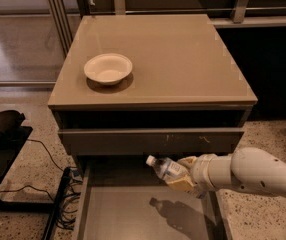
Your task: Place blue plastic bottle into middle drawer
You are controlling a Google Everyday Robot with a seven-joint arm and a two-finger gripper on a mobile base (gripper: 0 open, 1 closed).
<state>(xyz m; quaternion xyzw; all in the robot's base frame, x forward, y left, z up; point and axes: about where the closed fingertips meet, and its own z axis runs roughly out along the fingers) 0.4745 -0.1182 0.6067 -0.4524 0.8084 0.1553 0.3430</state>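
Observation:
The blue plastic bottle (164, 168), clear with a white cap pointing up-left, is held in my gripper (179, 179). My white arm comes in from the right edge. The gripper holds the bottle tilted above the right half of the open middle drawer (128, 214), a wide shallow grey-brown drawer pulled out at the bottom of the view. The bottle casts a shadow on the drawer floor below it. The bottle's lower end is hidden by the fingers (182, 184).
A white bowl (108, 68) sits on the left of the cabinet top (183, 59). A closed drawer front with small white scratches (153, 140) lies just behind the bottle. A black stand (3, 134) and cables (63, 194) are on the floor at left.

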